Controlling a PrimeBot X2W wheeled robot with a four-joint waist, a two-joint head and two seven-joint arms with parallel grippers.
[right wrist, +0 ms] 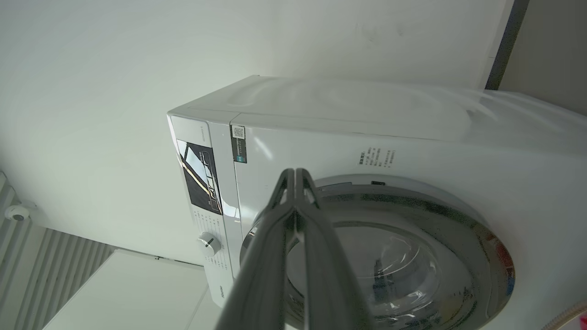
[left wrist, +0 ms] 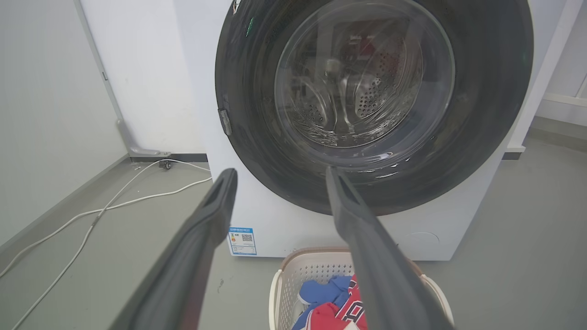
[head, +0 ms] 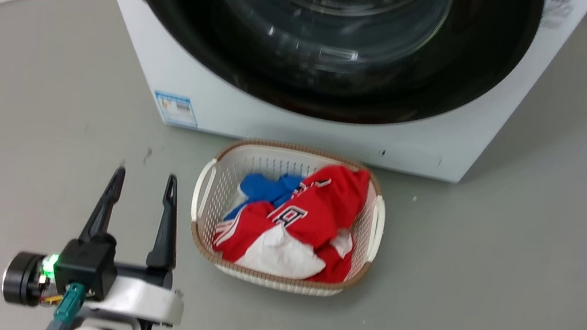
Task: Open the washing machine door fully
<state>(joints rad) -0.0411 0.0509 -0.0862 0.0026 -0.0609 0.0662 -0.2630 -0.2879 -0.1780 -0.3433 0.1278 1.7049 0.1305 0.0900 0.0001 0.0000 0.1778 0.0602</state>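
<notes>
1. At the 12 o'clock edge of the head view, the washing machine door (head: pixel 320 46) sits ajar, its black ring standing a little off the white machine front (head: pixel 211 94). Opening has begun.
2. The left gripper (head: pixel 146 177) hovers at 7 o'clock in that view. Its fingers are spread wide, hold nothing and point toward 12. It is well apart from the door, and the laundry basket (head: pixel 207 187) lies just beside it at its 3 o'clock.
3. In the right wrist view, the right gripper (right wrist: pixel 294 172) has its fingers pressed together with nothing between them. It is aimed near the door's rim but is not touching it.
4. The door is probably rigid and fairly heavy. It should swing on a fixed arc now that its catch is free. The glossy ring and the bulging glass look slippery, so a pinch there would likely slide off.
5. A small grey tab (left wrist: pixel 224 122) sits at 9 o'clock on the rim in the left wrist view. It is probably at the hinge, so hooking one finger behind the opposite edge seems the best hold.
6. The basket stands at the door's 6 o'clock and may crowd the arm's approach.
</notes>
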